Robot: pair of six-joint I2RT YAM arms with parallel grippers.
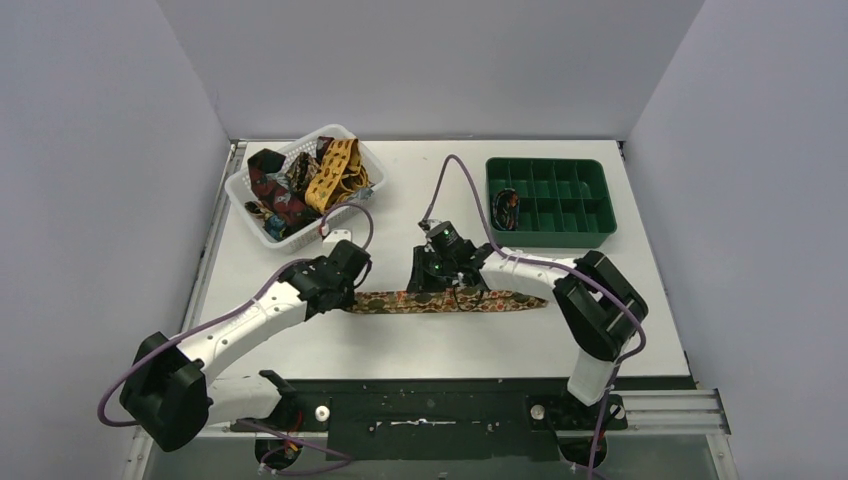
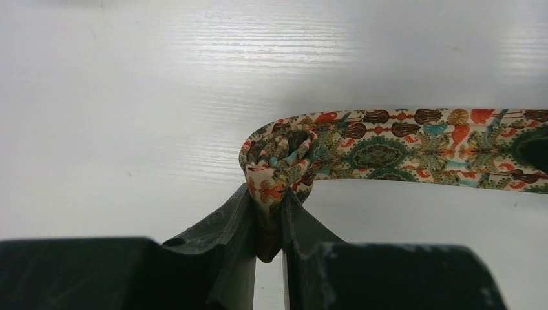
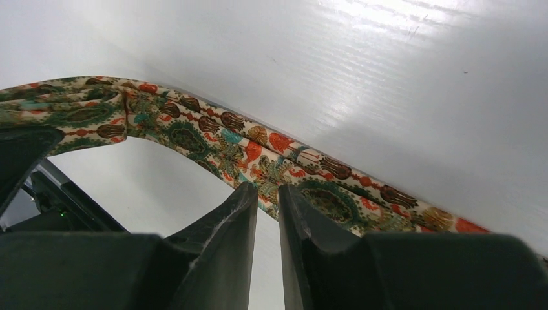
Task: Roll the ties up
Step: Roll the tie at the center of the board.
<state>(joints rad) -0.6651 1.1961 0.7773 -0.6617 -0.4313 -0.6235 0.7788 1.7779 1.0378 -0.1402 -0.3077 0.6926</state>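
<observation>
A brown-orange multicolour tie (image 1: 450, 301) lies stretched left to right across the middle of the table. My left gripper (image 1: 343, 292) is shut on its left end, where the fabric is folded into a small starting coil (image 2: 278, 161) between the fingers (image 2: 236, 226). My right gripper (image 1: 441, 283) is at the tie's middle. Its jaws are partly open, with the near edge of the tie (image 3: 323, 190) at the fingertips (image 3: 242, 200). Between the two grippers the tie (image 2: 400, 145) runs taut and lies mostly flat.
A white basket (image 1: 240, 190) at the back left holds several loose ties, dark red and mustard yellow (image 1: 335, 172). A green compartment tray (image 1: 545, 163) at the back right holds a small dark coil (image 1: 506, 207). Purple cables loop above both arms.
</observation>
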